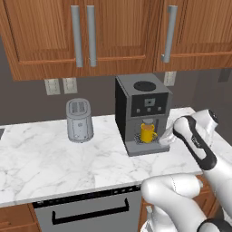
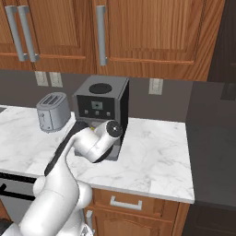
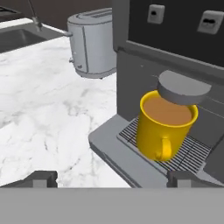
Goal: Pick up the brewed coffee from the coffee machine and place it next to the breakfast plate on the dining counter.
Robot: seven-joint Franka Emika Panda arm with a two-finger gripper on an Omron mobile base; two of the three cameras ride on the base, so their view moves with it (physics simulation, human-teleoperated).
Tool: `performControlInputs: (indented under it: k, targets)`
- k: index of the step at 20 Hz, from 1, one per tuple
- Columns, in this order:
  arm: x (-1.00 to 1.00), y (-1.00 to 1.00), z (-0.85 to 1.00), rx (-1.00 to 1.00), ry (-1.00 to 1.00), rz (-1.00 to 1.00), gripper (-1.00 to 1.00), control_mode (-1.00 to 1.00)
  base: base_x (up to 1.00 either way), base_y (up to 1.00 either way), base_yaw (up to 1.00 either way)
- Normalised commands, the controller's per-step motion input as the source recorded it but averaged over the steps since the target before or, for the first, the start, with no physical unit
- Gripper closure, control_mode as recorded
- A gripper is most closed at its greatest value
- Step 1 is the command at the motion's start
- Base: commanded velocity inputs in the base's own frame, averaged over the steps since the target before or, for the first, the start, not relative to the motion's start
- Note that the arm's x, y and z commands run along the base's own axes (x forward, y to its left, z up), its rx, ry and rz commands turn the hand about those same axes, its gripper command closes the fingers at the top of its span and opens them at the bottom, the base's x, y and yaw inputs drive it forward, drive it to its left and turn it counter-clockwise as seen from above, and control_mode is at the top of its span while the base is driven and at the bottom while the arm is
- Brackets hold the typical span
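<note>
Yellow mug (image 3: 164, 127) on drip tray (image 3: 175, 153), ahead of spread-apart, empty jaws.

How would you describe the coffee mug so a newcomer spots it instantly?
Find the dark grey coffee machine on the marble worktop, right of the silver toaster. On its grated drip tray, under the spout, stands the mug: small, bright yellow, filled with brown coffee, the only colourful thing there.

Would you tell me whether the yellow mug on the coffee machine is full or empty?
Nearly full: the hand view shows brown liquid close to the rim of the yellow mug, standing upright on the coffee machine drip tray.
</note>
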Motion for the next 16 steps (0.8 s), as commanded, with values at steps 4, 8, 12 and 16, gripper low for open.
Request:
performControlInputs:
  k: [4,8,12,16]
  targets:
    - [0.5,-0.03,-0.24,0.0,-0.05,0.23,-1.0,-1.0,0.0,0.0,0.0]
    - [0.35,-0.03,-0.17,0.01,-0.05,0.22,-1.0,-1.0,0.0,0.0,0.0]
    - [0.2,0.0,-0.02,0.08,0.0,0.09,-1.0,-1.0,0.0,0.0,0.0]
    - [0.1,0.0,-0.09,0.09,0.0,0.0,-1.0,-1.0,0.0,0.0,0.0]
